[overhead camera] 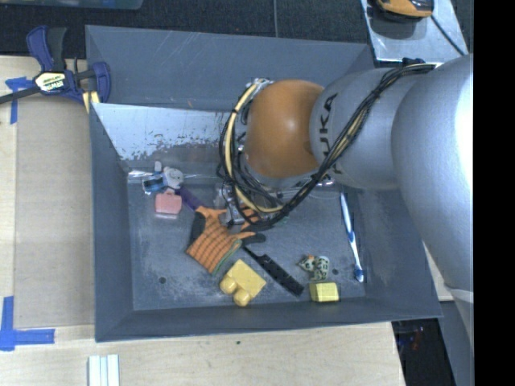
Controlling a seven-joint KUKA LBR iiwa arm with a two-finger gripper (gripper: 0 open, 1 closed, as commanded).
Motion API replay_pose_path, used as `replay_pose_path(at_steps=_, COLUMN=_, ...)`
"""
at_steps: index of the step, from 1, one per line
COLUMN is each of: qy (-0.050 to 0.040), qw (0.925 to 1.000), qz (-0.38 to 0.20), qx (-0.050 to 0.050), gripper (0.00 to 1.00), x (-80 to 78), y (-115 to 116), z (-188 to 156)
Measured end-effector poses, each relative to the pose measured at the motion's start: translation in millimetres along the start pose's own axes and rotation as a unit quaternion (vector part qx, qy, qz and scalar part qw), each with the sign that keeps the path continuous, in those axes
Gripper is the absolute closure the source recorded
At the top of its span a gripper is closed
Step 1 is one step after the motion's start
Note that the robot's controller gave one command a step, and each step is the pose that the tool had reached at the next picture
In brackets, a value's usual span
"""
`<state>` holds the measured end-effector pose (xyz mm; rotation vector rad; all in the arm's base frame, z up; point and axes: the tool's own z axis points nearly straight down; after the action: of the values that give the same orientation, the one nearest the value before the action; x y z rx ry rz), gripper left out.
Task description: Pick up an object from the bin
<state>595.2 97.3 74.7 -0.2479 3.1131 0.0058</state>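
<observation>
kuka-lettered arm (378,135) hangs over orange ribbed thing (212,248); pincer (232,213) state unclear.

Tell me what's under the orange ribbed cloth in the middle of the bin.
A black edge pokes out along the left side of the orange ribbed cloth. How far it runs beneath is covered, and the arm hides the cloth's upper end.

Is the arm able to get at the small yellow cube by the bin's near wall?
Probably yes. The small yellow cube lies uncovered, only a speckled thing close behind it; the gripper is further left in the view, over the orange ribbed piece.
</observation>
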Motion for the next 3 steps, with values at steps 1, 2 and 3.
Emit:
replay_pose_path(at_steps=1, qy=-0.0004, qw=1.0000, qz=0.000, qx=0.000, gripper=1.00, x=-0.1, y=-0.2, z=-0.8)
replay_pose_path(at_steps=2, qy=0.0051, qw=1.0000, qz=0.000, qx=0.000, gripper=1.00, x=2.9, y=-0.1, z=-18.0)
replay_pose_path(at_steps=3, qy=-0.0025, qw=1.0000, qz=0.001, qx=0.000, gripper=1.00, x=-1.8, y=-0.5, z=-54.0)
